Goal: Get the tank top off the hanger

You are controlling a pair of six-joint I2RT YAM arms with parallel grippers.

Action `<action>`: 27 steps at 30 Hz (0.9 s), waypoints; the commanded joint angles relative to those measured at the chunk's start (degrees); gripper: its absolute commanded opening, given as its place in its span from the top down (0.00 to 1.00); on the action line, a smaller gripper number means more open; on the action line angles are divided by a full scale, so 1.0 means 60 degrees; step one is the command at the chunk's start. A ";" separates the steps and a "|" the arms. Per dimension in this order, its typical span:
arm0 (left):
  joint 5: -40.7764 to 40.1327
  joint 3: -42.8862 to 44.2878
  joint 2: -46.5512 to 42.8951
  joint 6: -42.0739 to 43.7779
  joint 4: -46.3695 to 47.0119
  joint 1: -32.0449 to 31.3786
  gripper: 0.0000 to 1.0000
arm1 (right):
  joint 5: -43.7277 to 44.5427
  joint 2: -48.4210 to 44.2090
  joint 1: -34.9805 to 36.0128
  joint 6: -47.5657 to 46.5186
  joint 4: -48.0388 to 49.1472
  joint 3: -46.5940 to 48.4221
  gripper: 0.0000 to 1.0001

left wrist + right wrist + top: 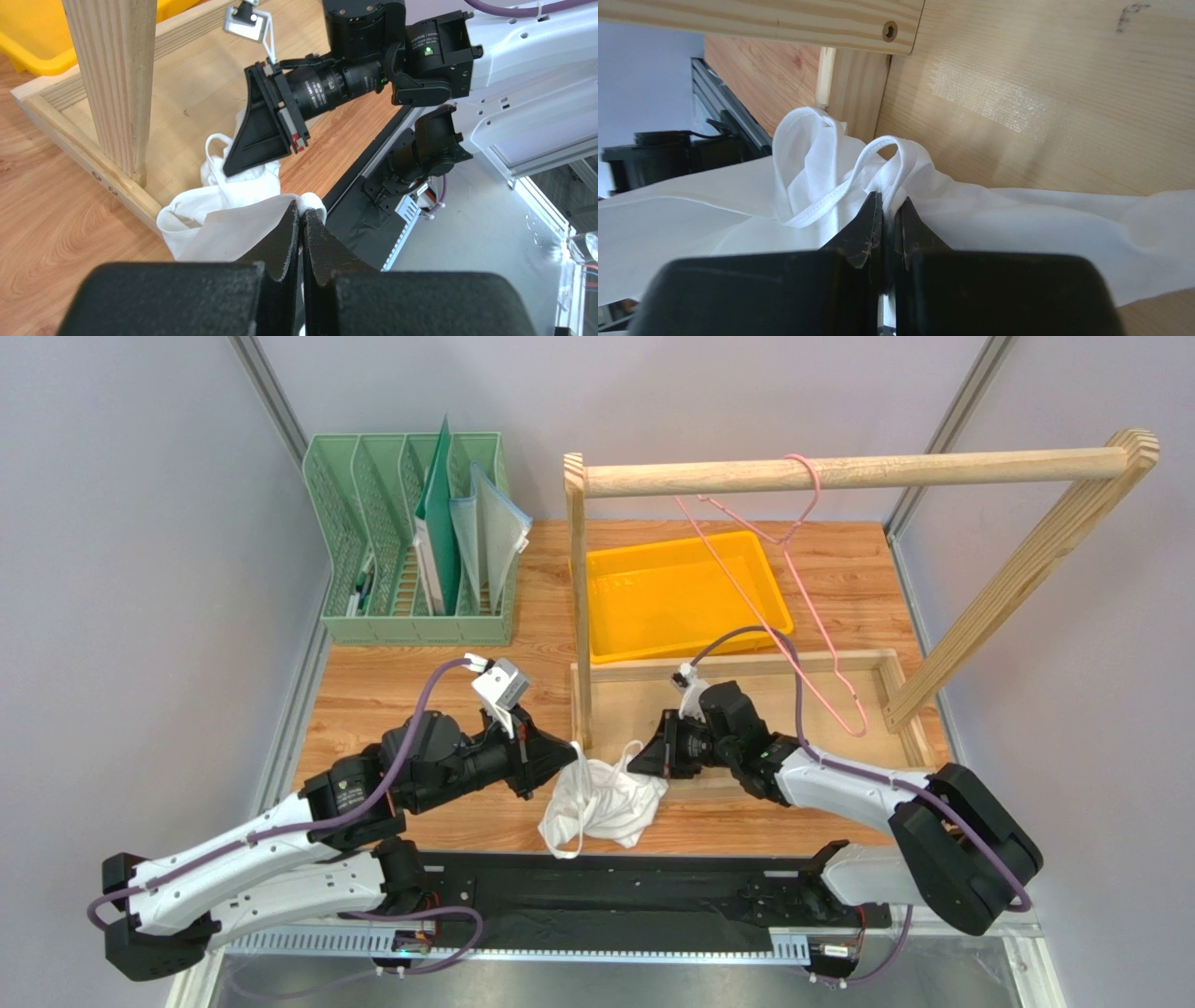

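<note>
Thin white fabric tank top (603, 805) is off the pink wire hanger (815, 493), heaped by the wooden rail frame (856, 472). Left gripper (302, 217) and right gripper (887, 210) both pinch it. Release next, I'd guess.

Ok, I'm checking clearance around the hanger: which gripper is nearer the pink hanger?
Right. The right gripper, shut on the tank top, sits just left of the hanger and its lower end. The left gripper grips the garment's other side, farther away.
</note>
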 commanded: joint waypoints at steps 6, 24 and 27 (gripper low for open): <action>-0.0380 0.0082 0.0204 -0.0345 -0.0202 -0.0018 0.95 | -0.1771 -0.0533 -0.1772 0.1707 0.1858 -0.0762 1.00; -0.0425 -0.0050 0.0014 -0.0433 -0.0378 -0.0018 0.53 | -0.3499 -0.1692 -0.5755 0.3610 0.2412 0.0042 1.00; -0.0424 -0.0079 -0.0103 -0.0477 -0.0451 -0.0018 0.53 | -0.3560 -0.1501 -0.6401 0.3963 0.2503 0.0641 1.00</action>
